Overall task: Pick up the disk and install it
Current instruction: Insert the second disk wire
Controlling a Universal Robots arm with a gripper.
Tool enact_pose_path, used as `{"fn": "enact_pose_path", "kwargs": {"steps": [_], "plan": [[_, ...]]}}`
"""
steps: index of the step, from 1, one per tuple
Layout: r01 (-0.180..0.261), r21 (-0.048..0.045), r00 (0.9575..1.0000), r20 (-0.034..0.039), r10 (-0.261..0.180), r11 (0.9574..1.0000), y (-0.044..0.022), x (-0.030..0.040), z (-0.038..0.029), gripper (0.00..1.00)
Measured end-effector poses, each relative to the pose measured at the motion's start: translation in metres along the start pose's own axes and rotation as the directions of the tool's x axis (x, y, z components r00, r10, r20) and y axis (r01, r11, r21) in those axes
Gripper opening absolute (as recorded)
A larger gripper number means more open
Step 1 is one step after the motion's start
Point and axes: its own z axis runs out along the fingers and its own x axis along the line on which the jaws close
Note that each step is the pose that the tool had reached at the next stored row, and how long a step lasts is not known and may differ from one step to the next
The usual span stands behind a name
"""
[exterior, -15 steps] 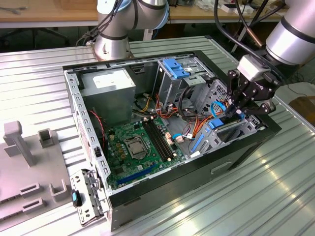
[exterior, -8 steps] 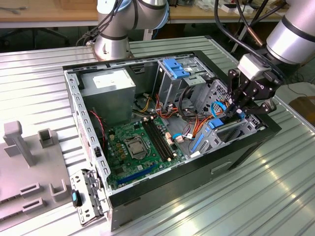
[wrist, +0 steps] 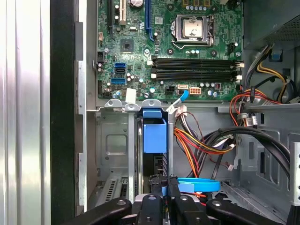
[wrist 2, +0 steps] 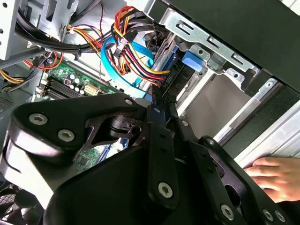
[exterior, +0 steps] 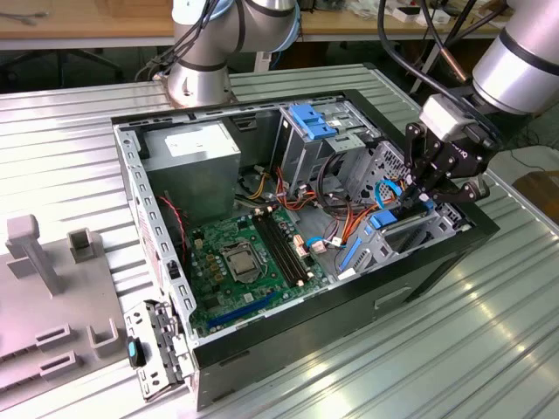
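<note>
The pincer (exterior: 425,194) is pinched narrow on the disk (wrist: 154,136), probably holding its edge. The disk stands upright, so it can slide down into the metal cage (wrist: 112,140) inside the computer case (exterior: 262,349).

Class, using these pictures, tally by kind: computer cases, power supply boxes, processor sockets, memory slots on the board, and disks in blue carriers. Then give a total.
Computer case: 1
Power supply box: 1
Processor socket: 1
Memory slots: 4
Disk in blue carrier: 1
Total: 8
</note>
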Motion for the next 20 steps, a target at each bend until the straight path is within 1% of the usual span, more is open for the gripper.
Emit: {"fn": "enact_pose_path", "kwargs": {"steps": [16,20], "plan": [[0.000,0.0000,1.0000,-0.0002,0.000,1.0000,0.0000,0.0003,0.0045,0.17],[0.000,0.0001,1.0000,0.0014,0.000,1.0000,0.0000,0.0003,0.0051,0.17]]}}
